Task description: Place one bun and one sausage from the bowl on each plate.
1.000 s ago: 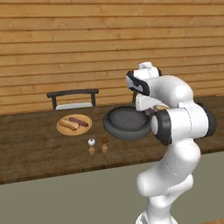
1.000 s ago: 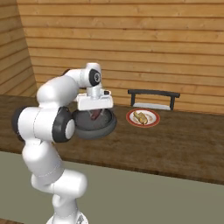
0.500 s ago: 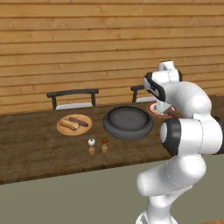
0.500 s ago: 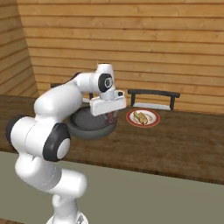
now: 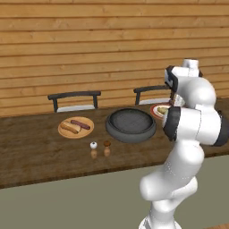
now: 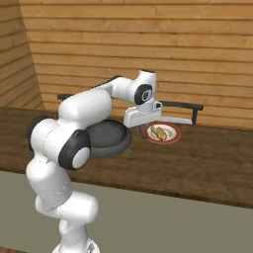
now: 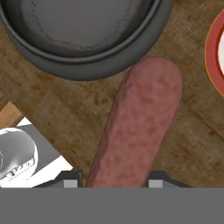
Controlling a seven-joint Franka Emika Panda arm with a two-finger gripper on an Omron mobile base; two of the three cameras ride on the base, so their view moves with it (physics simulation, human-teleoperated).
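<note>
two-finger dark gripper (image 7: 110, 180) clamped on a reddish-brown sausage (image 7: 138, 124), held above brown wooden counter (image 7: 57, 109), between wide dark grey bowl (image 7: 83, 39) and red-rimmed plate (image 6: 173, 136) bearing a tan bun (image 6: 158, 132), light wooden plate (image 5: 76, 128) farther left

No readable text anywhere.
No lettering, labels, brand marks or numbers legible on the wooden plate (image 5: 76, 128), the red-rimmed plate (image 6: 163, 133), the grey bowl (image 5: 130, 125) or the two small shakers (image 5: 100, 149) at centre frame of the left base view. Faint dark marks on a pale rounded surface at lower left of the hand view, too blurred to make out as letters.
</note>
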